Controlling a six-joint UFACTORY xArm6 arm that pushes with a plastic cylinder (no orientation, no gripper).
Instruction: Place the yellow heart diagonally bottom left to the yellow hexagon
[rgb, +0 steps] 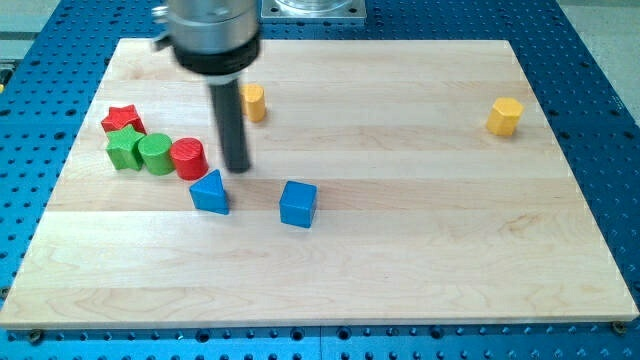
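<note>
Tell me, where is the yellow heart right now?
The yellow heart sits near the board's top edge, left of centre, just right of my rod, far left of the yellow hexagon.

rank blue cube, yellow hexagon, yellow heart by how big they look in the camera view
1. Blue cube, clearly largest, though nearest the camera.
2. Yellow hexagon.
3. Yellow heart, partly hidden behind the rod, so the order of these two is unsure.

Bright, even overhead light, soft short shadows under blocks, mild blur on the rod's housing (214, 35).
</note>
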